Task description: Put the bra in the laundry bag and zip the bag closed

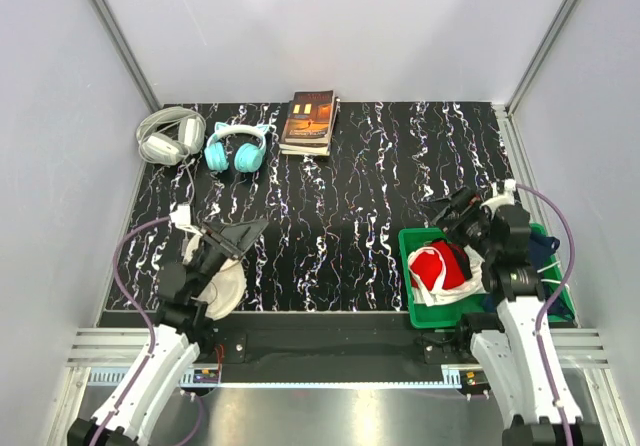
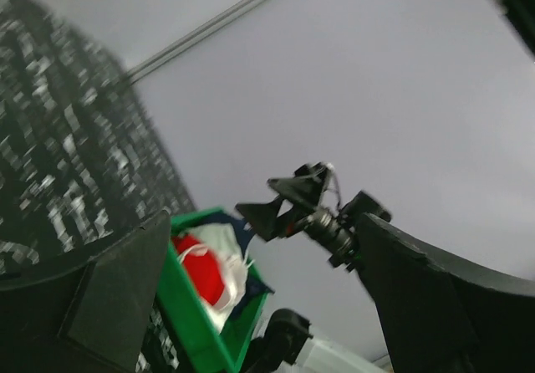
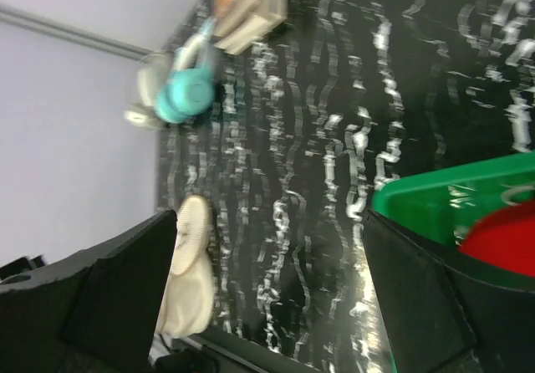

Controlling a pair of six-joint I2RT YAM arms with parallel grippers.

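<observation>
The white bra [image 1: 441, 291] lies in the green bin [image 1: 412, 266], wrapped round a red cloth [image 1: 436, 265]; it also shows in the left wrist view [image 2: 232, 274]. The cream mesh laundry bag [image 1: 224, 286] sits at the table's near left edge, partly under my left arm, and shows in the right wrist view [image 3: 185, 277]. My left gripper [image 1: 240, 234] is open and empty, raised just above and beyond the bag. My right gripper [image 1: 447, 211] is open and empty above the bin's far left corner. Its fingers [image 3: 125, 281] frame the bag across the table.
A dark blue cloth [image 1: 548, 256] lies in the bin's right side. White-grey headphones [image 1: 168, 134], teal cat-ear headphones [image 1: 237, 148] and a book [image 1: 310, 121] sit along the back. Grey walls enclose the black marbled table [image 1: 340, 206].
</observation>
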